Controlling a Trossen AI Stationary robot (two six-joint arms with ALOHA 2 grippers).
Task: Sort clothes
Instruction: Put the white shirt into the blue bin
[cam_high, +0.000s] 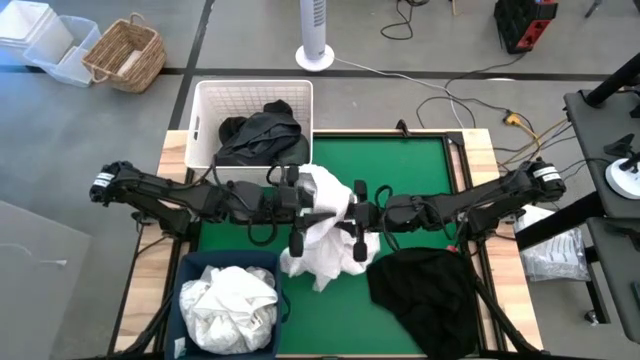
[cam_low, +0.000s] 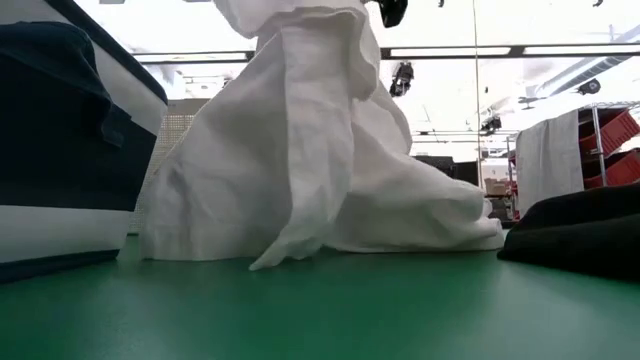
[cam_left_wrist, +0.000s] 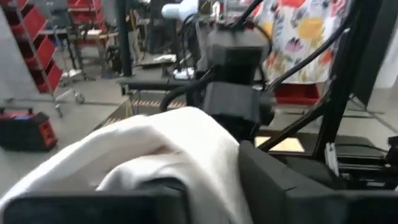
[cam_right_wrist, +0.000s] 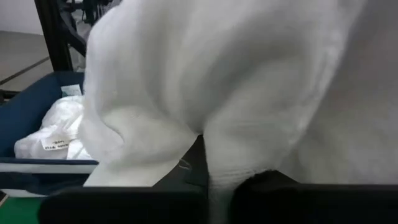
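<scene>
Gripping white garment (cam_high: 322, 225): left gripper (cam_high: 300, 200), right gripper (cam_high: 352, 212), apparently closed.

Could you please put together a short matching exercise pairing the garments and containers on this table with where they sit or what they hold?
Things:
1. white garment
2. black garment
3. white lattice basket
4. navy bin

Places or contents:
A. holds dark clothes
B. lies flat on the green mat, on the right arm's side
C. holds white clothes
D. lifted at the table's middle, between the left end effector and right end effector

Pairs: 1-D, 2-B, 3-A, 4-C
</scene>
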